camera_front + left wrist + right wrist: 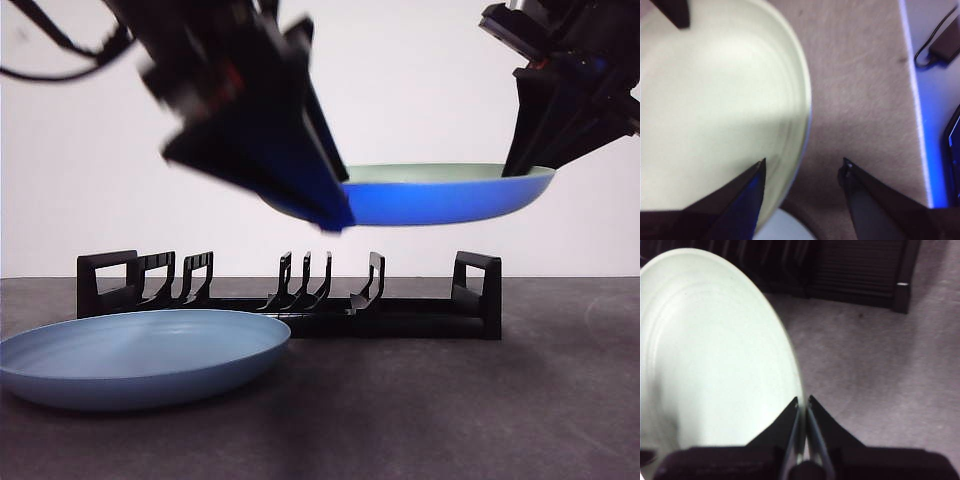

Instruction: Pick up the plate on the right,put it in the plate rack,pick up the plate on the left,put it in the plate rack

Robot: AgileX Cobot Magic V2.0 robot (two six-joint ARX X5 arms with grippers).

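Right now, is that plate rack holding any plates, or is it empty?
Empty. The plate rack shows bare dividers; one plate is held above it, the other plate lies on the table.

Dark tabletop, pale backdrop
The grey table [500,400] meets a white wall [420,90]; off its edge lies a black cable [935,42] on a pale surface

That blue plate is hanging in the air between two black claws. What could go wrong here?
The right gripper pinches only the thin rim of the raised plate, so it might slip or tilt.

The left gripper is open with one jaw over that plate's rim; if it closes or moves badly, it could knock the plate loose.

A dropped plate would likely land on the plate rack, or near the second plate on the table.
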